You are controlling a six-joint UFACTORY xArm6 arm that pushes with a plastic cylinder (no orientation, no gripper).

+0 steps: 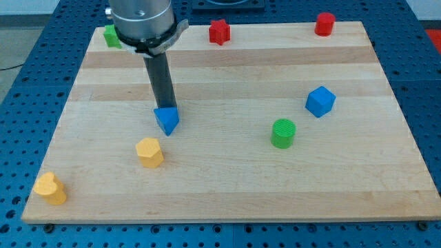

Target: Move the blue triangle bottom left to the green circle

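The blue triangle [167, 120] lies on the wooden board [227, 186], left of centre. The green circle [283, 133] stands to its right, about a quarter of the board's width away and slightly lower in the view. My tip [165, 108] is at the triangle's upper edge, touching or nearly touching it from the view's top. The dark rod rises from there to the arm's grey flange at the view's top left.
A blue cube [320, 101] sits up and right of the green circle. A yellow hexagon [149, 152] lies below the triangle; a yellow heart-like block [51, 188] at bottom left. A green block [111, 35], red star [219, 32] and red cylinder [324, 24] line the top edge.
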